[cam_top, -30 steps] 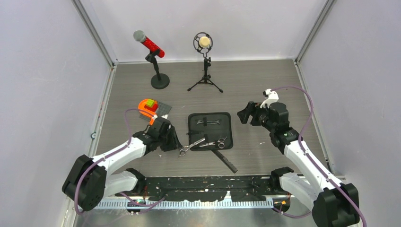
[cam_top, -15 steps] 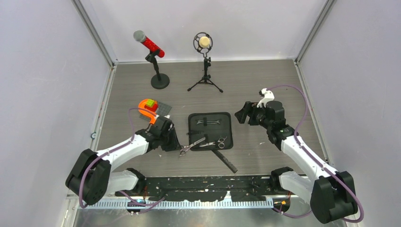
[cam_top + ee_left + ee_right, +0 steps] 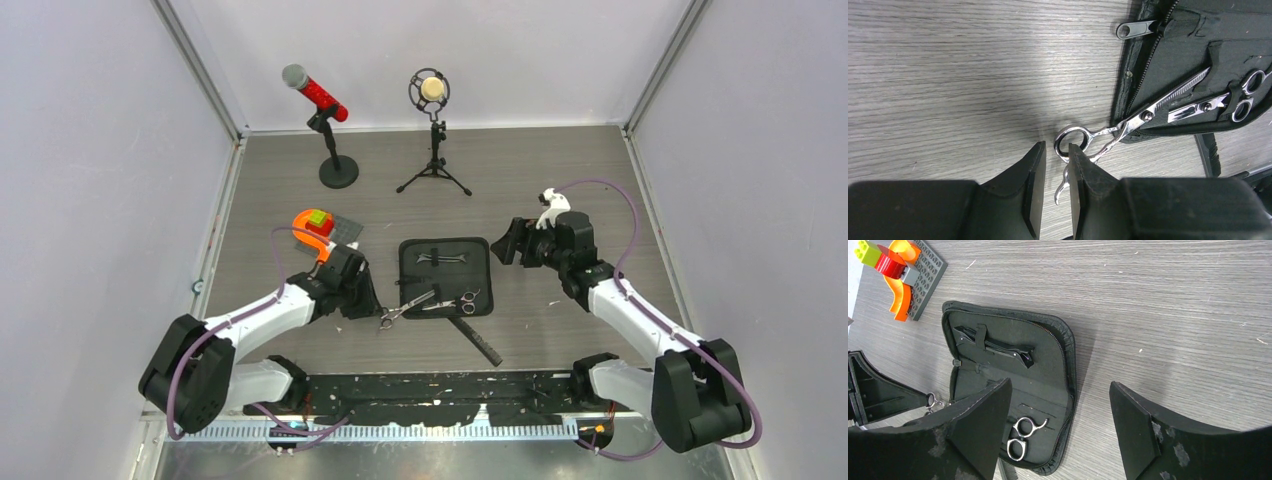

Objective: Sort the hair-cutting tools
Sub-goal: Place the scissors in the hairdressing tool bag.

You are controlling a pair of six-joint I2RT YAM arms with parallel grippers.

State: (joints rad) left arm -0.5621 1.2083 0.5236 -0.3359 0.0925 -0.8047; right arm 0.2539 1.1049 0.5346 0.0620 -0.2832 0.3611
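**Left claw** [image 3: 1057, 150]: low over the counter [image 3: 560, 180], just off the near-left corner of the zip case [image 3: 1048, 370]. Jaws narrowed to a slit. A ring handle of the toothed scissors [image 3: 1143, 117] sits at the tips, its rim and hooked finger rest inside the slit. Whether the pads actually pinch the metal cannot be told.

**Right claw** [image 3: 1058, 390]: spread wide, holding nothing, hovering off the case's right edge.

**Toothed scissors**: straddle the case's near-left edge, with the blades on the lining and the rings out on the counter.
- Bearing: straight ahead of the left claw, rings first.
- Long axis: diagonal, from the rings at the claw up to the blade tips over the case middle.
- Nearer arm, by my reading: the left. The right claw is a full case-width off.

**Small scissors** [image 3: 1020, 435]: inside the case, near-right part, held by a loop.

**Black clips** [image 3: 998, 347]: inside the case, far half, under a strap.

**Comb** [image 3: 478, 341]: on the counter just off the case's near edge, lying diagonally.

**Markings**: no brand, label or lettering legible on the case or any tool.
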